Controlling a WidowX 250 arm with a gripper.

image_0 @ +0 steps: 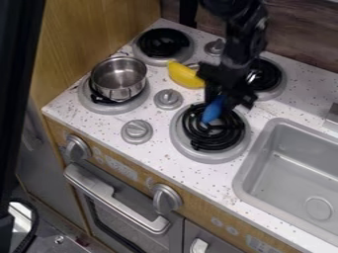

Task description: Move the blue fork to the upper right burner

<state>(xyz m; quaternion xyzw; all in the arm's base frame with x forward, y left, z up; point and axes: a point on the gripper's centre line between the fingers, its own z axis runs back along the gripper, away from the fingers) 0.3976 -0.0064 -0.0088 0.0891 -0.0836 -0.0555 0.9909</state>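
Grasping seems in hand, though I can't tell whether the tool (227,100) grips the blue fork (212,110); next, lift towards the two o'clock burner (270,75)

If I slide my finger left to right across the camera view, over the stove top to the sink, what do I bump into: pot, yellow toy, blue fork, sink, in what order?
Silver pot → yellow toy → blue fork → sink.

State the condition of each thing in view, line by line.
Blue fork: tilted, at the end effector, over the front right burner; whether held, unclear.
Metal pot: upright, uncovered.
Banana: lying on the stovetop.
Back right burner: partly hidden.
Oven door: shut.
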